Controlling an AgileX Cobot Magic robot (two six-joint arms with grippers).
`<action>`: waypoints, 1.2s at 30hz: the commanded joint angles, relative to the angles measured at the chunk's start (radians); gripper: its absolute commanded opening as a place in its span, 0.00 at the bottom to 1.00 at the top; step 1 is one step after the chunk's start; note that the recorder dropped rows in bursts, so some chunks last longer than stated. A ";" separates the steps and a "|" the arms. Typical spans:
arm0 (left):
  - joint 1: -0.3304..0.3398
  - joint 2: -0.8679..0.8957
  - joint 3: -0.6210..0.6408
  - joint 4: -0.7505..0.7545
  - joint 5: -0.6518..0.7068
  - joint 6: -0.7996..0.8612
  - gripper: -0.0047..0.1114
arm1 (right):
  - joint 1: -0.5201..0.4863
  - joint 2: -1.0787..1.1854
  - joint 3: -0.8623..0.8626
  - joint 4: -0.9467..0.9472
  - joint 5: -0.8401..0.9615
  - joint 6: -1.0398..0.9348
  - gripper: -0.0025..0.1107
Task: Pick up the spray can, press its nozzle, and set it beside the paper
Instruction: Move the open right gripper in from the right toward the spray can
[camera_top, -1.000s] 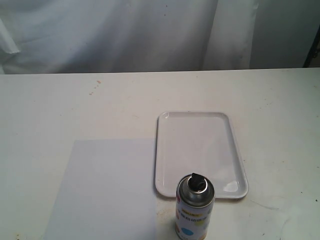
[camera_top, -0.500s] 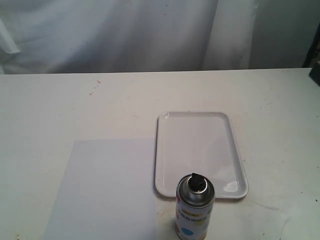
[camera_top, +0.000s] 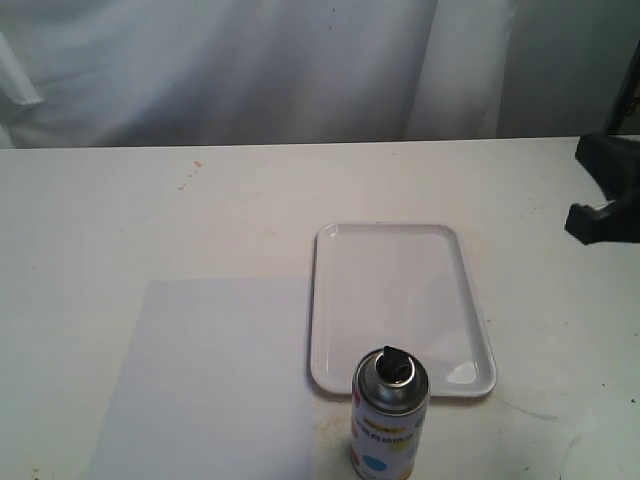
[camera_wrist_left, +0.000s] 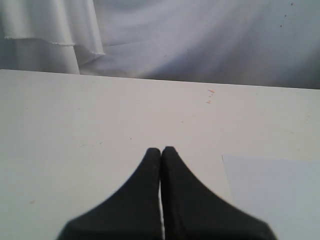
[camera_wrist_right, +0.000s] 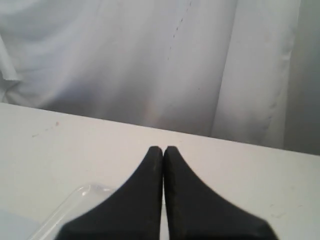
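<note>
Spray can (camera_top: 390, 418): stood upright, ungripped, just beside paper (camera_top: 215, 385) and tray (camera_top: 318, 300).
Nozzle (camera_top: 394, 358): black, untouched.
Left gripper (camera_wrist_left: 160, 150): jaws pressed together, empty.
Right gripper (camera_wrist_right: 163, 148): jaws pressed together, empty.

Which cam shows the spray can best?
Exterior view: the spray can stands upright, silver top, nozzle and label clear, base cropped. Wrist views miss it: just the shut left pincer and shut right pincer over the table.

You'll see a glossy white tray (camera_top: 395, 290) lying flat on the pale counter (camera_top: 150, 215), right of centre. A white curtain (camera_top: 250, 70) hangs behind the counter, and small reddish specks (camera_top: 190, 172) mark the counter's far left.
</note>
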 joint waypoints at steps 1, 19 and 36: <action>0.001 -0.005 0.005 0.000 -0.006 0.001 0.04 | 0.007 0.044 0.082 -0.008 -0.177 -0.058 0.02; 0.001 -0.005 0.005 0.000 -0.006 0.001 0.04 | 0.007 0.159 0.346 0.086 -0.442 -0.236 0.02; 0.001 -0.005 0.005 0.000 -0.006 0.001 0.04 | 0.007 0.314 0.352 -0.086 -0.431 -0.226 0.02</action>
